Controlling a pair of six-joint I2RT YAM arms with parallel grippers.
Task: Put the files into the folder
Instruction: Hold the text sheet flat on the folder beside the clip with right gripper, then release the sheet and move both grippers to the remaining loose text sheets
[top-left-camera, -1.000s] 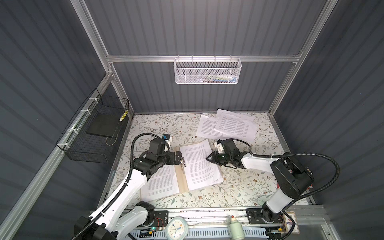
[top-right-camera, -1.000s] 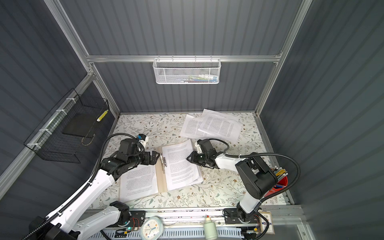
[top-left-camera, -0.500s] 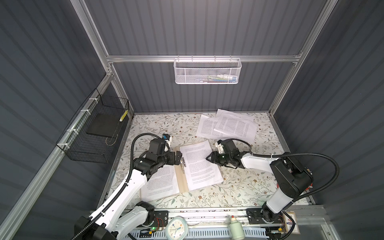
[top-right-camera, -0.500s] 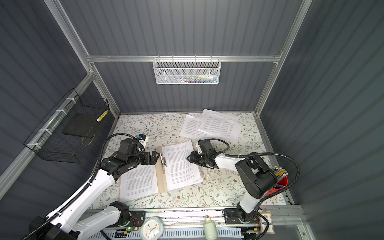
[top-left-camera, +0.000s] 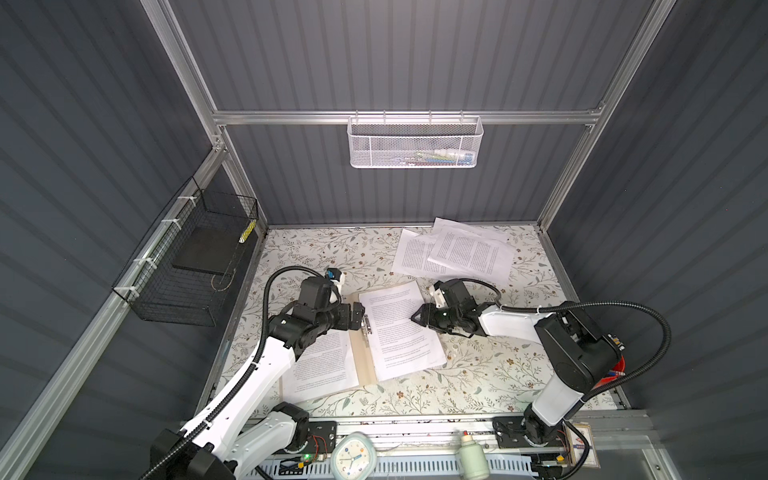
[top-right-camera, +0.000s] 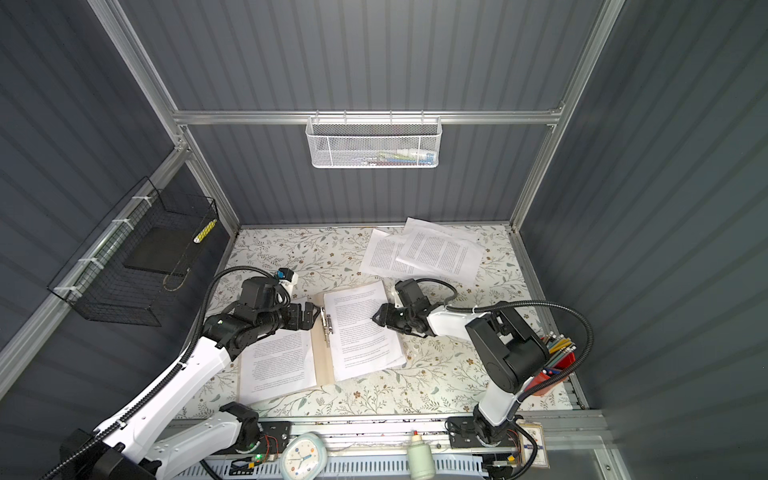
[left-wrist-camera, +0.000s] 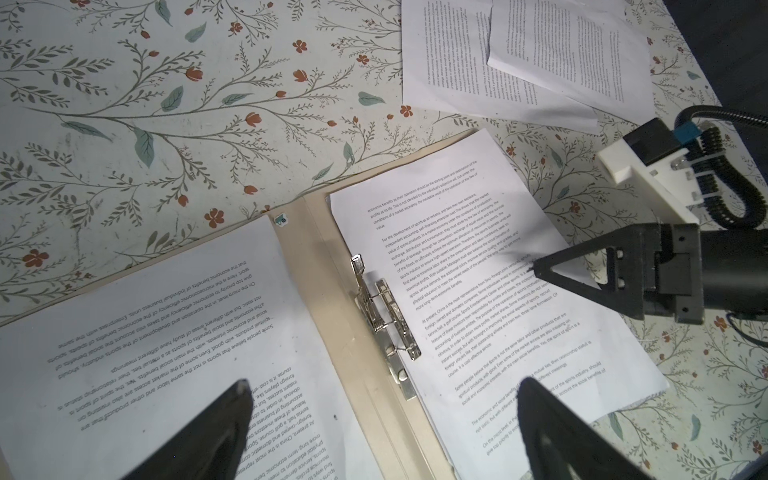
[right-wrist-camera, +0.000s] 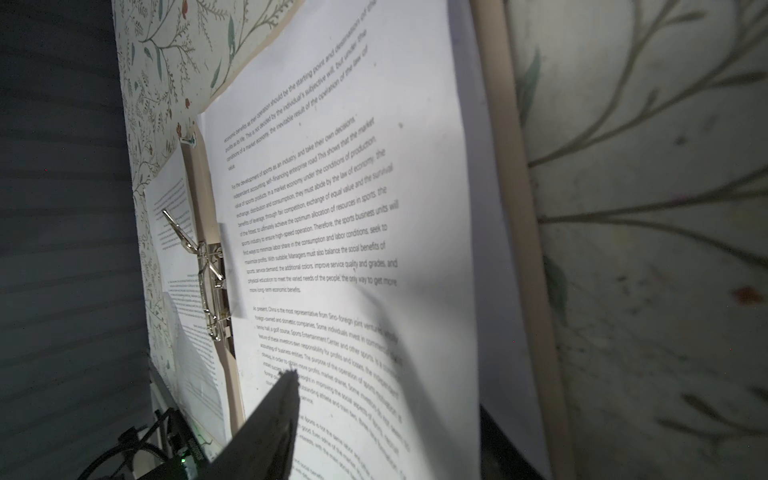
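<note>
The files (top-left-camera: 469, 253), thin white sheets of black print, lie loose in the far right corner of the floral table (top-left-camera: 324, 253), just beyond the right claw (top-left-camera: 415, 319), nearer that arm; its spread I cannot tell. The left claw (top-left-camera: 360, 316) gapes wide over the open tan cardboard folder (top-left-camera: 365, 365), at its spine

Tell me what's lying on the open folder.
A printed sheet covers one half of the folder, another sheet the other half, with the metal clip between them. Whether more pages lie beneath them is hidden.
</note>
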